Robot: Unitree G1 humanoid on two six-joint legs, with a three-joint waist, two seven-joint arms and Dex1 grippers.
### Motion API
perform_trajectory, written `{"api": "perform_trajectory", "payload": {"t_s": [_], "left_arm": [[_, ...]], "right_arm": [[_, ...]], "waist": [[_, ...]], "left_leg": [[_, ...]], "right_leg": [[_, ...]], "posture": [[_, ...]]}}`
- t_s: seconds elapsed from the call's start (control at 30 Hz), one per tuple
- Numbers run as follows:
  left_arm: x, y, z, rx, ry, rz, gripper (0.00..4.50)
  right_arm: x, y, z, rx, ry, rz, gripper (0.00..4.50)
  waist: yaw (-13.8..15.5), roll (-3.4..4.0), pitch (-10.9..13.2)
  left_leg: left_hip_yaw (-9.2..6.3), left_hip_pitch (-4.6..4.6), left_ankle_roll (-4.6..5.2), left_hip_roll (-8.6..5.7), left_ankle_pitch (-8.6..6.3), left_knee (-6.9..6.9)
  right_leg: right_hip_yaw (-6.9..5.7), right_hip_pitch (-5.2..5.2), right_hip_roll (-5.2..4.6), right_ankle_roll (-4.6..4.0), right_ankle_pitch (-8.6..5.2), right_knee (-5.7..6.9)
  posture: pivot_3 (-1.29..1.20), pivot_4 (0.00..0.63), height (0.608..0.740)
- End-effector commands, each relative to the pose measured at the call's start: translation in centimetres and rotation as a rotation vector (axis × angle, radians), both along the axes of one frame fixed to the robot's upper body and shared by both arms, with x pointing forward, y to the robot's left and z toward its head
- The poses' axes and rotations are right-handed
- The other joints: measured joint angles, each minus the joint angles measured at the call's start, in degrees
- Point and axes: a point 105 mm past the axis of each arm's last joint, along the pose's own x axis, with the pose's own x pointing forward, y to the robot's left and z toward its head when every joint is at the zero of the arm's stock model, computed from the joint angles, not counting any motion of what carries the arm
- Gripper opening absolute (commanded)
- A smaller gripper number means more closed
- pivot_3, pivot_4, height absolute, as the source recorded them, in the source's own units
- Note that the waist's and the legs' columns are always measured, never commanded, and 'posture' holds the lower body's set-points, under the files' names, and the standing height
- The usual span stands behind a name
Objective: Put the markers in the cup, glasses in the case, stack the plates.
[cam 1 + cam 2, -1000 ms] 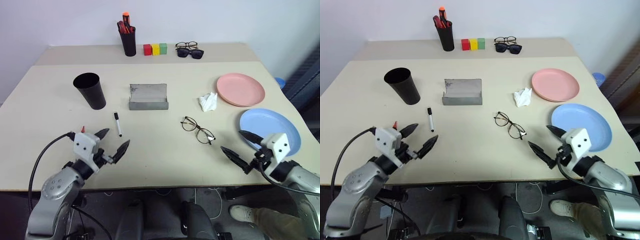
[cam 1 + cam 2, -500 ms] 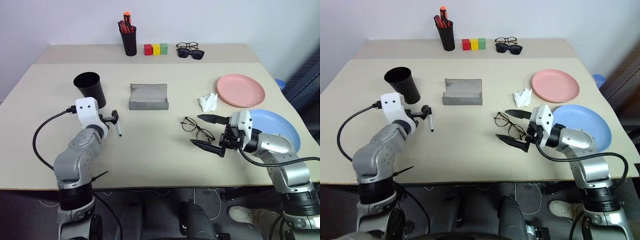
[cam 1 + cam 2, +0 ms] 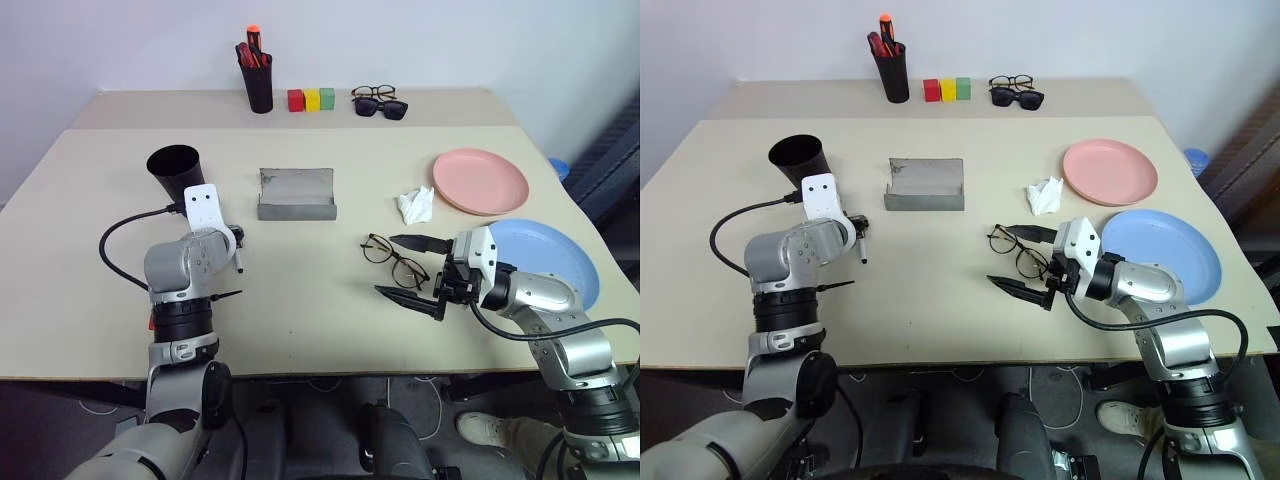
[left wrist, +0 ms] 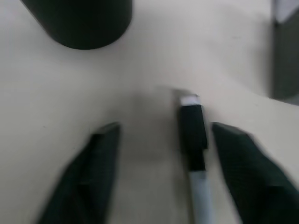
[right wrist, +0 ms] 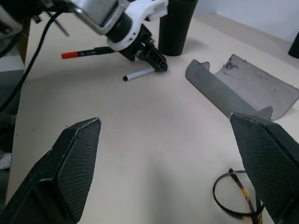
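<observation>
The white marker (image 4: 191, 140) with a black cap lies on the table between the fingers of my left gripper (image 4: 166, 130), which is open with a gap on each side of it. A red-orange marker (image 5: 88, 52) lies just beyond that arm. The black cup (image 3: 178, 172) stands behind my left gripper (image 3: 232, 240). The wire-rimmed glasses (image 3: 378, 249) lie mid-table, and my right gripper (image 3: 384, 264) hovers wide open over them. The grey case (image 3: 296, 193) lies open behind. The pink plate (image 3: 481, 180) and the blue plate (image 3: 545, 260) sit apart at the right.
A crumpled white tissue (image 3: 416, 205) lies between the glasses and the pink plate. At the back edge stand a black pen holder (image 3: 257, 85) with red pens, three coloured blocks (image 3: 311, 98), sunglasses (image 3: 380, 106) and another pair of spectacles (image 3: 372, 91).
My left gripper swung forward from the near edge to the white marker, tipped down, and its fingers came closer together. My right gripper moved left to the glasses, then held still.
</observation>
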Motion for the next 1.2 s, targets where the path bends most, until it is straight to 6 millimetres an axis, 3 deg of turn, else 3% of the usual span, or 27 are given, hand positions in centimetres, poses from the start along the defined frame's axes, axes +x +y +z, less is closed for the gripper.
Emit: {"api": "perform_trajectory", "payload": {"t_s": [0.03,0.1,0.2,0.27,0.37,0.43,0.5,0.53,0.6,0.7,0.8,0.9,1.03,1.2], "left_arm": [[-0.3,-0.1,-0.9,-0.014,0.055,-0.011,1.11],[-0.5,0.1,-0.9,-0.011,0.055,-0.019,0.07],[-0.7,0.3,0.0,0.012,0.012,-0.039,0.07],[-1.1,-0.9,1.3,-0.005,-0.055,-0.136,0.07],[-2.4,-3.4,6.9,0.14,-0.41,-0.386,0.07],[-4.5,-5.1,10.7,0.314,-0.694,-0.526,0.07],[-5.8,-5.7,12.6,0.387,-0.863,-0.563,0.07],[-5.5,-5.5,12.8,0.422,-0.882,-0.555,0.07],[-4.7,-4.1,15.9,0.463,-1.069,-0.394,0.07],[-1.9,-0.4,18.6,0.549,-1.154,-0.103,0.07],[-0.1,2.0,19.5,0.626,-1.191,0.065,0.07],[1.3,3.2,19.5,0.716,-1.214,0.135,0.07],[2.6,4.9,18.1,0.739,-1.16,0.23,0.07],[3.5,5.6,16.4,0.763,-1.113,0.247,0.07]], "right_arm": [[-0.1,-0.3,1.5,0.005,-0.055,-0.009,4.5],[0.0,-0.4,1.5,0.004,-0.056,-0.016,4.5],[0.1,-0.3,1.7,0.005,-0.058,-0.024,4.5],[0.1,-0.3,1.7,0.004,-0.06,-0.03,4.5],[0.4,-0.3,1.8,0.005,-0.064,-0.043,4.5],[0.5,-0.2,1.8,0.009,-0.065,-0.048,4.5],[0.7,-0.1,1.9,0.015,-0.067,-0.052,4.5],[0.8,0.0,1.9,0.019,-0.068,-0.054,4.5],[1.2,0.1,2.2,0.028,-0.086,-0.059,4.5],[2.0,0.7,3.3,0.089,-0.106,-0.065,4.5],[2.8,1.5,4.5,0.135,-0.132,-0.053,4.5],[3.7,2.6,5.9,0.186,-0.151,-0.039,4.5],[4.0,3.7,6.3,0.199,-0.168,-0.018,4.5],[3.8,3.8,6.2,0.204,-0.168,-0.015,4.5]], "waist": [[0.06,0.01,-0.01],[0.09,0.01,-0.01],[-0.01,0.01,-0.01],[-0.03,0.0,-0.01],[-0.15,-0.04,0.03],[-0.18,-0.07,0.06],[0.02,-0.05,0.05],[0.16,-0.04,0.04],[0.21,-0.01,0.02],[0.1,-0.11,0.06],[-0.2,-0.1,0.06],[-0.07,-0.1,0.06],[0.16,-0.16,0.09],[0.12,-0.19,0.11]], "left_leg": [[0.0,0.01,0.0,0.0,0.0,0.0],[0.0,0.02,-0.01,0.0,0.0,0.0],[0.0,0.03,-0.01,0.0,0.0,0.0],[0.0,0.03,-0.01,0.0,0.0,-0.02],[0.0,0.01,-0.04,0.0,0.0,-0.06],[0.02,-0.02,-0.19,0.03,0.01,-0.1],[0.05,-0.03,-0.24,0.04,0.02,-0.13],[0.07,-0.03,-0.24,0.04,0.02,-0.13],[0.07,0.0,-0.23,0.04,0.02,-0.05],[0.06,-0.01,-0.21,0.04,0.03,0.05],[0.08,-0.01,-0.2,0.03,0.04,0.03],[0.1,0.0,-0.16,0.03,0.02,-0.15],[0.1,-0.08,-0.16,0.03,0.03,-0.19],[0.14,-0.15,-0.18,0.01,0.03,-0.06]], "right_leg": [[0.0,0.03,0.0,0.0,0.0,-0.01],[0.0,0.05,-0.01,-0.03,0.01,-0.02],[0.0,0.06,0.0,-0.07,0.04,-0.03],[0.0,0.05,-0.01,-0.16,0.1,-0.02],[0.01,0.0,-0.01,-0.2,0.11,-0.02],[0.03,-0.09,-0.01,-0.23,0.12,-0.02],[0.05,-0.14,-0.01,-0.28,0.13,-0.03],[0.06,-0.12,-0.01,-0.3,0.14,-0.06],[0.06,-0.02,-0.02,-0.31,0.15,-0.12],[0.02,0.03,-0.01,-0.31,0.18,-0.13],[0.04,0.02,-0.01,-0.22,0.23,-0.14],[0.02,-0.04,0.0,0.07,0.31,-0.13],[-0.01,-0.12,0.0,0.32,0.38,-0.08],[0.0,-0.06,-0.02,0.44,0.49,-0.18]], "posture": [[0.0,0.15,0.74],[0.0,0.15,0.74],[0.0,0.15,0.74],[0.0,0.15,0.74],[0.0,0.15,0.74],[0.0,0.15,0.74],[0.0,0.15,0.74],[0.0,0.15,0.74],[0.0,0.15,0.74],[0.0,0.15,0.74],[0.0,0.15,0.74],[0.0,0.15,0.74],[0.0,0.15,0.74],[0.0,0.15,0.74]]}}
